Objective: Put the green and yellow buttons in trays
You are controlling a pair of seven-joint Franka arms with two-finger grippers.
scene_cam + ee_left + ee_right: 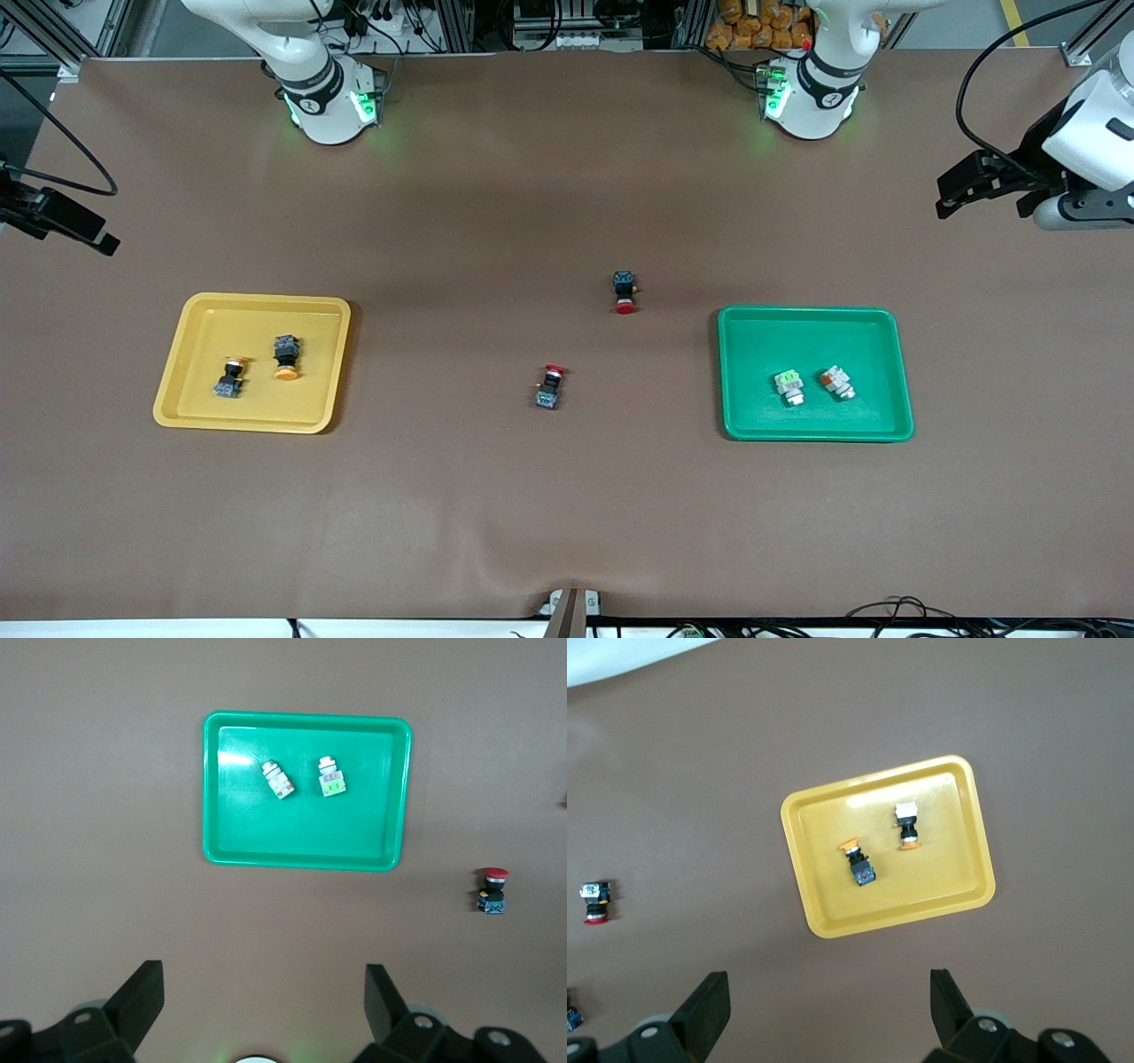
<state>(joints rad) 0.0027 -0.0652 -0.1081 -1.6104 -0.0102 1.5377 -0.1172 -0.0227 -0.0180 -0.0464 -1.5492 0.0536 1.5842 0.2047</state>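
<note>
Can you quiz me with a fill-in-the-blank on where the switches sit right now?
1. The shallow yellow plastic tray holds ___ dark-bodied switches with orange-yellow caps.
2. The two whitish pale-green switches lie in the ___ plastic tray.
3. The two dark switches with ___ caps lie on the bare brown table between the trays.
4. The left gripper and right gripper both have ___ jaws.

Missing words: two; green; red; open

no readable text, labels or numbers

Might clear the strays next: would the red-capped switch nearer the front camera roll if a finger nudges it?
The red-capped switch lies on its side; its round cap might let it pivot, but the blocky body probably stops rolling. Small and plastic-looking, so likely light and rigid.
</note>
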